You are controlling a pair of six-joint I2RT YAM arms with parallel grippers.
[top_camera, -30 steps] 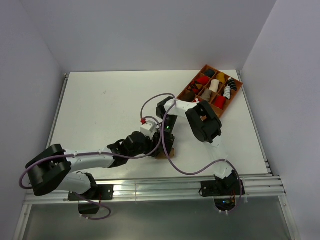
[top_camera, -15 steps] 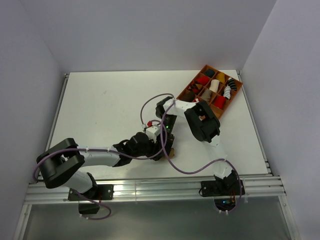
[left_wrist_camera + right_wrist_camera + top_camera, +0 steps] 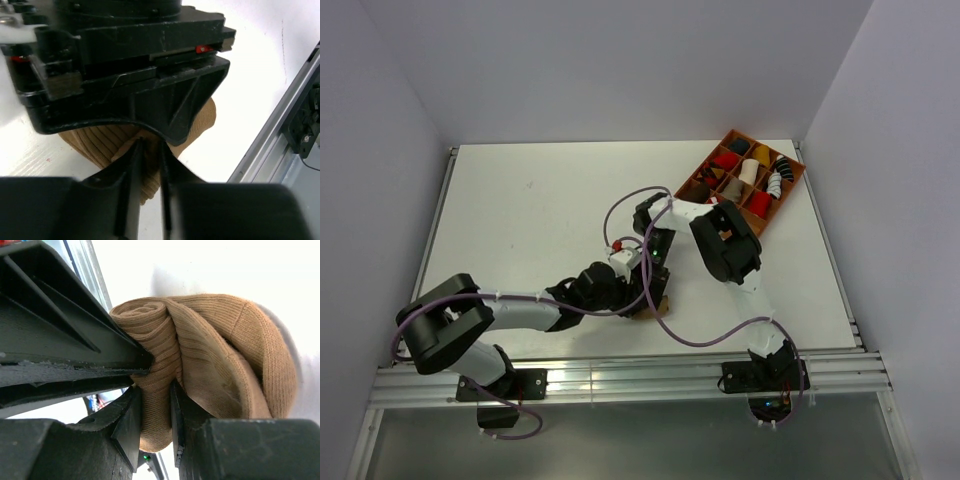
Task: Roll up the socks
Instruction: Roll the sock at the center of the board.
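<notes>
Tan sock [image 3: 220, 355] sits rolled up, caught between both grippers. Its rolled edge is pinched by the right gripper [image 3: 155, 410], jaws nearly closed. From the opposite side the left gripper [image 3: 150, 150] is squeezed onto a fold.

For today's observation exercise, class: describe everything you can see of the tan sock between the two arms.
The tan sock is ribbed knit, soft-looking, bunched into a partial roll with a spiral end showing. It lies on the white table near its front edge. The right tool pinches one fold; the left tool pinches another.
</notes>
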